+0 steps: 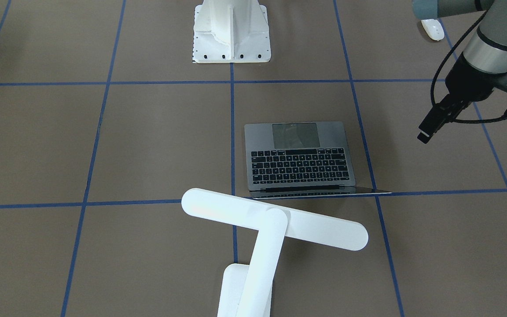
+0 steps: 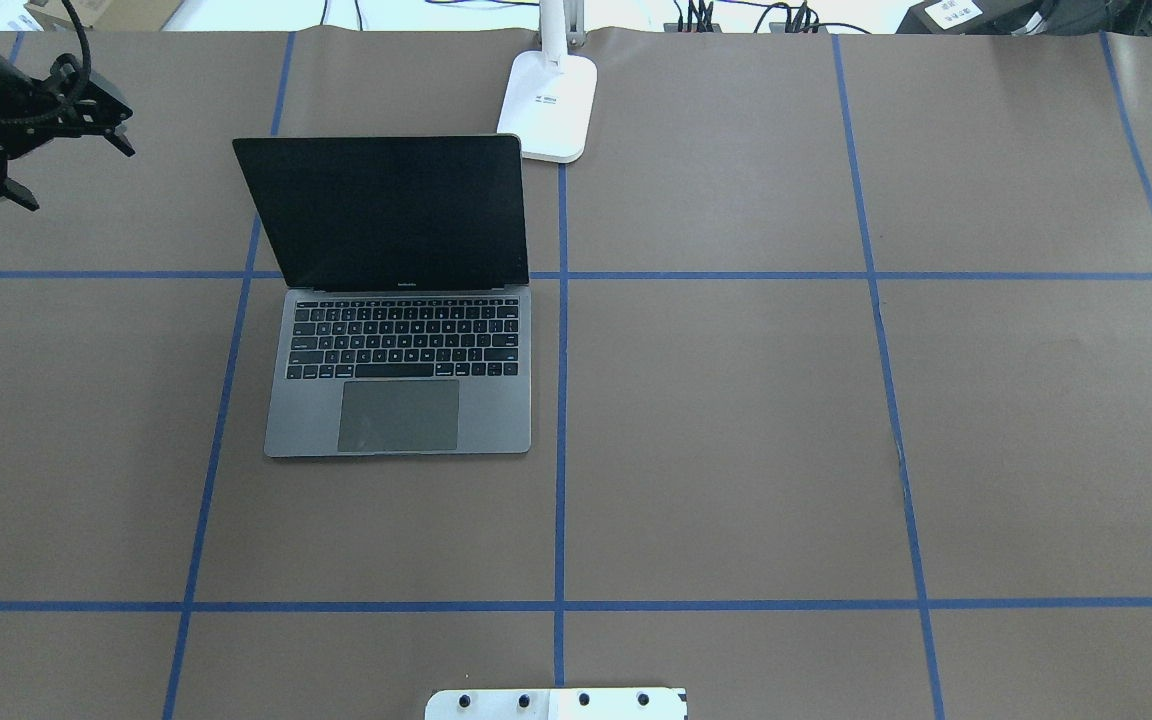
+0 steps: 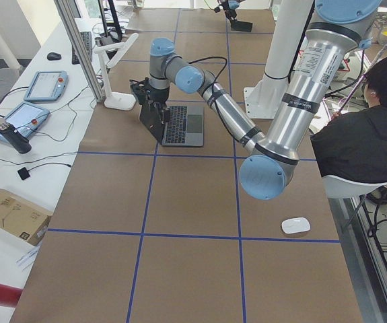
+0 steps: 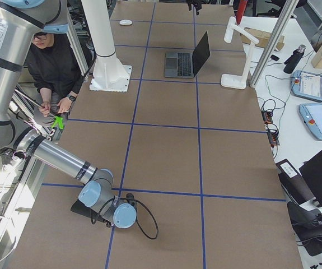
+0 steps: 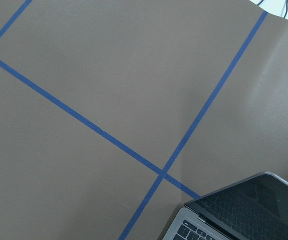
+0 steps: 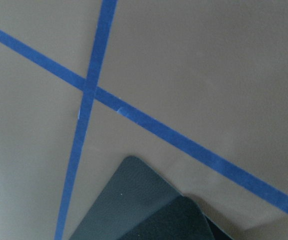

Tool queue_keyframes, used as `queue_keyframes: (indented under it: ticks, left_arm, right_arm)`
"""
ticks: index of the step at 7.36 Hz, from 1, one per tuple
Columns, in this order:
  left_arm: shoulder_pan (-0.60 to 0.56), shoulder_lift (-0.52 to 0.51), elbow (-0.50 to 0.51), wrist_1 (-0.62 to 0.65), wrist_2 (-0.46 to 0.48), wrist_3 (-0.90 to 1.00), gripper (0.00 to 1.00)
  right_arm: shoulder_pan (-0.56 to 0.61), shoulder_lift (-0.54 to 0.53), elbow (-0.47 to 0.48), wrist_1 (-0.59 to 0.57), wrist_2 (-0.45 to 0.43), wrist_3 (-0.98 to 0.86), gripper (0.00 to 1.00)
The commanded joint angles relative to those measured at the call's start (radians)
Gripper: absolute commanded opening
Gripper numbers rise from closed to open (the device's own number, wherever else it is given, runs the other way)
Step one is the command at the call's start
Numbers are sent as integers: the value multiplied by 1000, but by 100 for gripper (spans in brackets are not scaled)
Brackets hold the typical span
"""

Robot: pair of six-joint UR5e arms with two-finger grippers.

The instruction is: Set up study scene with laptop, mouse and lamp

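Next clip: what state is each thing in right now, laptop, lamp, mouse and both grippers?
Laptop: open, screen dark, flat on the table.
Lamp: upright on its base behind the laptop's screen; lit or not, cannot tell.
Mouse: lying on the table, apart from the laptop, untouched.
Left gripper: in the air beside the laptop, holding nothing; open.
Right gripper: low at the table's end; jaws hidden.

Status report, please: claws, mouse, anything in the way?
Left claw empty, raised beside laptop; right claw low by black mat. Mouse not placed, at table left end. Nothing around it.
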Motion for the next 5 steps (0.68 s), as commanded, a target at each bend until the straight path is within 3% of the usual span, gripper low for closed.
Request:
queue_keyframes:
  ticks: [1, 3, 4, 5]
  left_arm:
    - [0, 0, 0, 0, 0, 0, 99]
    - [2, 0, 1, 0, 0, -2, 99]
    - [2, 0, 0, 0, 0, -2, 99]
    - [2, 0, 1, 0, 0, -2, 99]
  right_arm:
    - [0, 1, -11, -1, 0, 2, 71]
    - [0, 1, -11, 1, 2, 2, 14]
    - [0, 4, -11, -1, 3, 2, 0]
    - [0, 6, -8, 1, 3, 2, 0]
